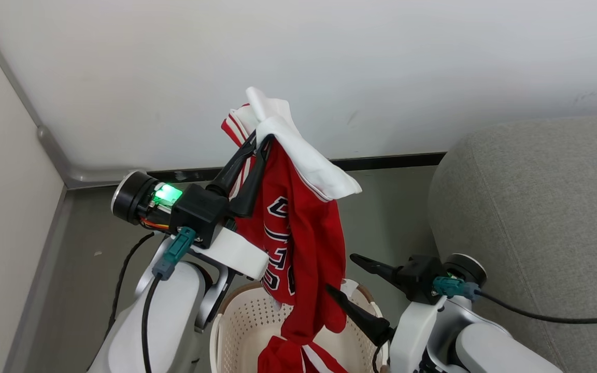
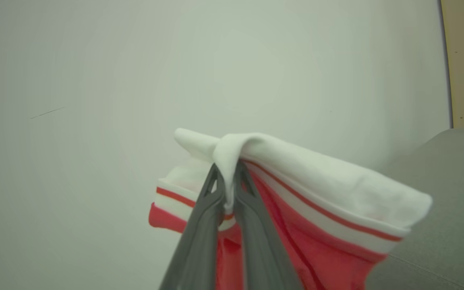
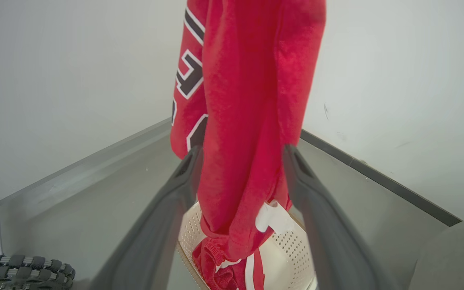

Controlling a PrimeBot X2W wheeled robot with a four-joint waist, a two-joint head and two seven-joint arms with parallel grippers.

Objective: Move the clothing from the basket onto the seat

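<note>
My left gripper point(image 1: 258, 141) is raised high and shut on the white-trimmed top edge of the red jersey point(image 1: 303, 233). The jersey hangs straight down with its dark lettering showing, and its lower end reaches into the cream basket point(image 1: 249, 321). Up close, the left gripper point(image 2: 226, 177) pinches a white fold of the jersey point(image 2: 320, 213). A second red garment point(image 1: 283, 360) lies in the basket. My right gripper point(image 1: 344, 278) is open beside the hanging cloth. In the right wrist view, the jersey point(image 3: 248, 100) hangs between the right gripper's point(image 3: 242, 159) spread fingers, above the basket point(image 3: 288, 245). The grey seat point(image 1: 537, 207) stands to the right.
A white wall and a dark baseboard point(image 1: 392, 160) run behind. A pale side wall closes the corner on the left. Grey floor point(image 1: 91, 259) surrounds the basket. A dark ribbed part point(image 3: 22, 270) shows low left in the right wrist view.
</note>
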